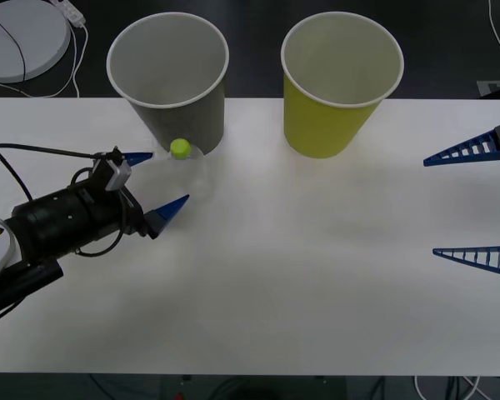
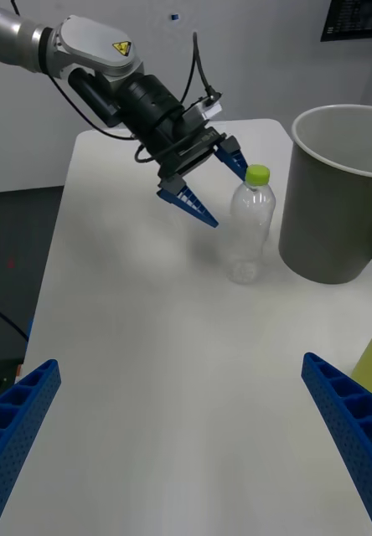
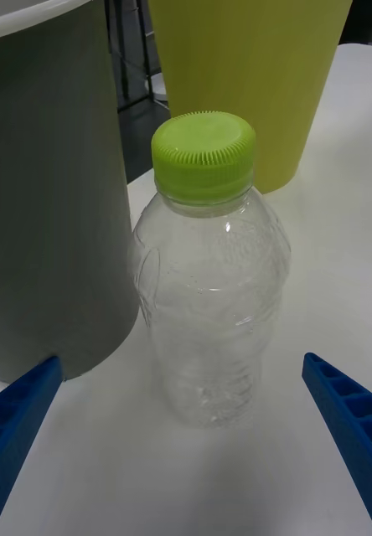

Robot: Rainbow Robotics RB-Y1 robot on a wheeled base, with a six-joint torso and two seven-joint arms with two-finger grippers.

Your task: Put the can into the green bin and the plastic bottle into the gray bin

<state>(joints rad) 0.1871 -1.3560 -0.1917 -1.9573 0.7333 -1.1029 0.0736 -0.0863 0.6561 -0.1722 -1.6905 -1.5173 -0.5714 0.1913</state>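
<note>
Left pincer (image 1: 156, 180) is open, fingers spread, not touching anything. The plastic bottle (image 1: 187, 169) stands upright on the surface (image 1: 275, 275) just ahead of its tips, roughly centred in the gap in the left wrist view (image 3: 209, 276). Gray bin (image 1: 171, 79) sits just beyond the bottle on one side of the pincer line, close enough that I can't tell if they touch. Green bin (image 1: 337, 79) is further off past the other side. No can anywhere that I can see.

Right pincer (image 1: 475, 204) is open too, parked at the far right edge of the surface, well away from the work.

Judgement: the step is approach for the bottle grasp, nothing binned yet.

Risks from here:
- Bottle is empty and light. If one finger (image 2: 188, 201) lands first, it tips or skids instead of centring.
- The finger on the gray bin side has little room. Driving forward could clip the bin wall and shove the bin.
- Thin clear wall: a hard squeeze crushes it, a low grip lets it pivot on the lift.
- Bin rim is well above the cap, so a short lift knocks the bin over.
</note>
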